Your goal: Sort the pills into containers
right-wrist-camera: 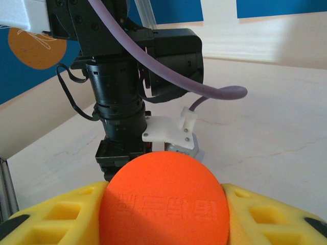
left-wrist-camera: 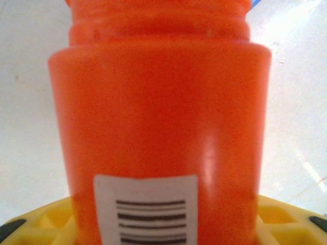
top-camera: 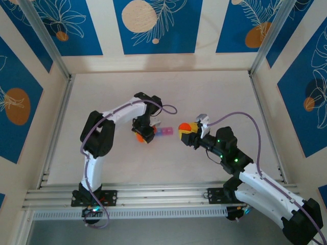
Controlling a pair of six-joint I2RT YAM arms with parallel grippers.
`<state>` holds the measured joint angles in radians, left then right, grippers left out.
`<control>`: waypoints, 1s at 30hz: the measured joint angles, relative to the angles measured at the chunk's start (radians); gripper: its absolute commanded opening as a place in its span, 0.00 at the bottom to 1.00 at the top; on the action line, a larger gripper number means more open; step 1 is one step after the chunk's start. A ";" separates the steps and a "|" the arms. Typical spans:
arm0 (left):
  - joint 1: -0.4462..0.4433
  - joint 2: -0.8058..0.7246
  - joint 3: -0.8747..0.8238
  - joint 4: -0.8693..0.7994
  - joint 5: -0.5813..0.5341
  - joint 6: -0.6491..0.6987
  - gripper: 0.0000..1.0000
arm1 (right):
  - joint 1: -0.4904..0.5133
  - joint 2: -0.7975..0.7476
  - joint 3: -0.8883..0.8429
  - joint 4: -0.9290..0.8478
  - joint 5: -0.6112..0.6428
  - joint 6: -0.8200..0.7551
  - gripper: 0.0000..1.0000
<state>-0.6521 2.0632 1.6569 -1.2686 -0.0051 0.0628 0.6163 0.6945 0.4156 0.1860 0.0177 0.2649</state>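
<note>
The pill containers (top-camera: 164, 131), a short strip of blue, purple and pink boxes, lie on the pale desk (top-camera: 214, 94) between the two hands. Just to the left of the containers, the left hand (top-camera: 143, 133) is clamped tight around an orange bottle (left-wrist-camera: 161, 117) with a barcode label. To the right of the containers and a little apart from them, the right hand (top-camera: 186, 130) pinches a round orange cap (right-wrist-camera: 164, 204) with raised lettering between its yellow fingers (right-wrist-camera: 61, 214).
</note>
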 measured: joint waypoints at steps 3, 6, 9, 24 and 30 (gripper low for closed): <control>-0.005 0.004 0.009 -0.008 -0.005 0.000 0.00 | 0.000 0.000 0.000 0.000 -0.003 0.000 0.00; -0.007 0.008 0.016 -0.017 -0.014 0.001 0.00 | 0.000 0.000 0.000 0.000 -0.003 0.000 0.00; -0.008 0.011 0.022 -0.030 -0.025 0.004 0.00 | 0.000 0.000 0.000 0.000 -0.004 0.001 0.00; -0.034 0.074 0.127 -0.112 -0.080 0.038 0.00 | 0.000 0.000 0.000 0.000 -0.007 0.004 0.00; -0.039 0.080 0.127 -0.135 -0.105 0.053 0.00 | 0.005 0.000 0.000 0.000 -0.010 0.004 0.00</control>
<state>-0.6910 2.1433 1.7836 -1.4036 -0.1097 0.1158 0.6209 0.6945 0.4156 0.1864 0.0078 0.2691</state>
